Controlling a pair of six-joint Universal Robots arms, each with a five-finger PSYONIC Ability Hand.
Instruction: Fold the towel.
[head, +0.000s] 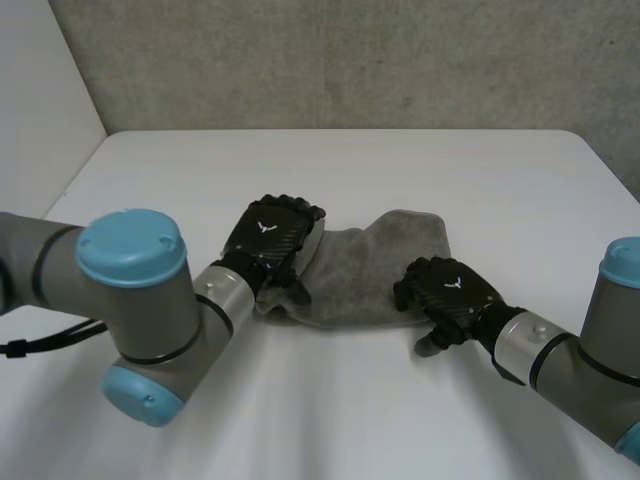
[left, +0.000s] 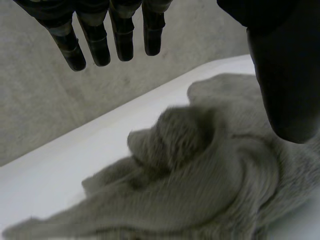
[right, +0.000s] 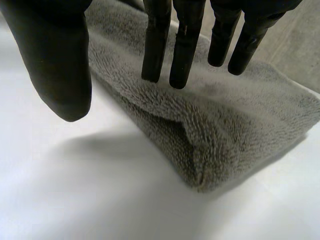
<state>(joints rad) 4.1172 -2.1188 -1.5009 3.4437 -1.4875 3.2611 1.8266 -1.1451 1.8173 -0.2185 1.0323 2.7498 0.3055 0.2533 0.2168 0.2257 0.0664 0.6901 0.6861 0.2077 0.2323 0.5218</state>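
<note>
Towel (head: 372, 278) lay bunched and partly doubled at the middle of the white table (head: 350, 165), between my two arms. It was grey terry cloth, which I judged soft, limp and light, with enough nap to resist slipping and no ability to hold a shape unsupported. My left hand (head: 270, 240) sat over the towel's left end, fingers (left: 122, 42) straight and thumb apart, holding nothing; the cloth beneath it was heaped in loose rolls. My right hand (head: 452, 290) sat at the right near corner, likewise spread and empty, fingertips (right: 185, 60) above a folded edge. Recommended hold: pinch each end at an outer corner, through all layers, since a mid-panel grasp would probably only gather the heap.
</note>
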